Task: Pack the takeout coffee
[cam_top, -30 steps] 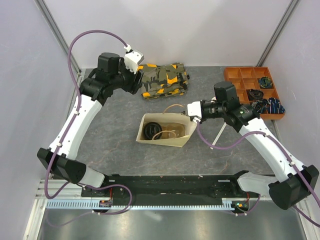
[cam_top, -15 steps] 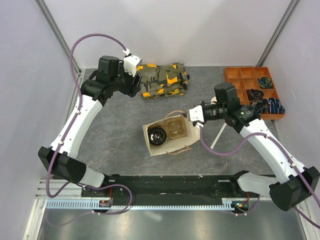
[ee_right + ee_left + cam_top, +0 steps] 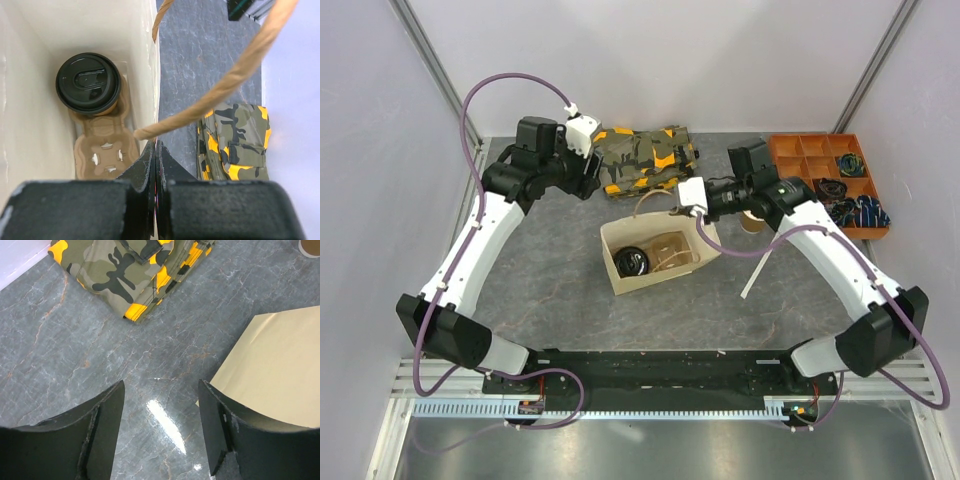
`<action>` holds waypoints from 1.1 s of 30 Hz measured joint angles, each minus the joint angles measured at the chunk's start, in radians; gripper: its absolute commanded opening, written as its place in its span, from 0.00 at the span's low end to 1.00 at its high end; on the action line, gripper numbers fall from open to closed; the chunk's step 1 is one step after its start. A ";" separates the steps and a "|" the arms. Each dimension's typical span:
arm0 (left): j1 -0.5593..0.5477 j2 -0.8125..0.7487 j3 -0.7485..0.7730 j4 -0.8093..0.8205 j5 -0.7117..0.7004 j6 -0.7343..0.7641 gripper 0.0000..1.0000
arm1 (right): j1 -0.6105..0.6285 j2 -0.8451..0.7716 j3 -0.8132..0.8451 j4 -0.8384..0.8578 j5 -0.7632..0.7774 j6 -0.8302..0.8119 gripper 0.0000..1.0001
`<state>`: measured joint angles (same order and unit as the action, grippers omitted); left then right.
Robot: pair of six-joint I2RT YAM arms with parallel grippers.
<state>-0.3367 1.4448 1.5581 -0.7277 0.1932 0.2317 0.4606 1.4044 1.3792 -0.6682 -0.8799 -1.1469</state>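
Observation:
The takeout coffee [image 3: 632,263], a tan cup with a black lid [image 3: 88,84], stands in one hole of a pulp carrier [image 3: 105,150] inside an open paper bag [image 3: 650,283]. My right gripper [image 3: 692,205] is shut on the bag's far rim, its fingertips [image 3: 155,145] pinching the paper wall right beside the root of the twisted handle [image 3: 215,95]. My left gripper [image 3: 586,178] hangs open over bare table between the camouflage pouch and the bag, and its jaws [image 3: 161,390] hold nothing. The bag's outer side [image 3: 280,375] shows past its right finger.
A camouflage pouch [image 3: 645,160] lies at the back of the table. A lidless tan cup [image 3: 752,220] stands right of the bag, behind my right arm. An orange compartment tray [image 3: 820,165] with small items sits at the back right. A white stick [image 3: 758,268] lies near the bag.
The bag still lies tilted with its mouth toward the top camera, and my right gripper moved slightly back with the rim. The left gripper drifted slightly and opened a little.

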 measured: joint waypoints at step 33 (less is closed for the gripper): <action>0.117 0.069 0.031 -0.042 0.045 -0.133 0.72 | 0.000 0.306 0.352 -0.060 0.123 0.245 0.81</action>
<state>-0.2192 1.5143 1.5894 -0.7692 0.2386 0.0986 0.4606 1.7103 1.7317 -0.7277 -0.7570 -0.9020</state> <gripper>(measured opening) 0.712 0.734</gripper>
